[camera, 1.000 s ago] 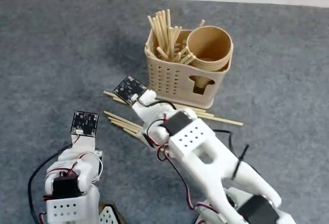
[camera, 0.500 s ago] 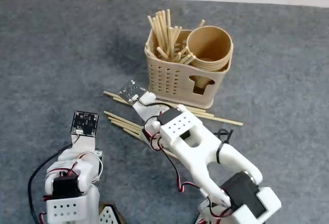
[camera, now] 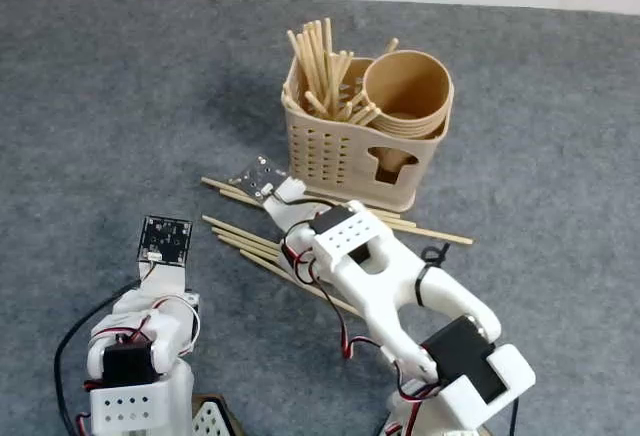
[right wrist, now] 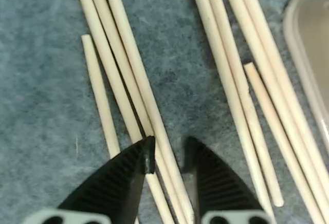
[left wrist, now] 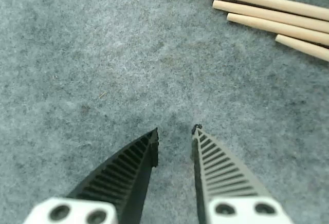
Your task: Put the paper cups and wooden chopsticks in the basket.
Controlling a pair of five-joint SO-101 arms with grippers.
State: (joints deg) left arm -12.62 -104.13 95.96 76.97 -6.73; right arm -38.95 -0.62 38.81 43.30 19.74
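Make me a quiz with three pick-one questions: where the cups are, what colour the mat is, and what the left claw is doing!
1. Where are the cups?
A. in the basket
B. on a shelf
C. in a box

2. What colour is the mat?
A. red
B. grey
C. green

3. The left claw is:
A. shut on a cup
B. shut on a stick
C. open, holding nothing

Answers:
1 A, because the high view shows the cups stacked inside the basket.
2 B, because the mat looks grey all over.
3 C, because there is a gap between its tips and only bare mat under them.
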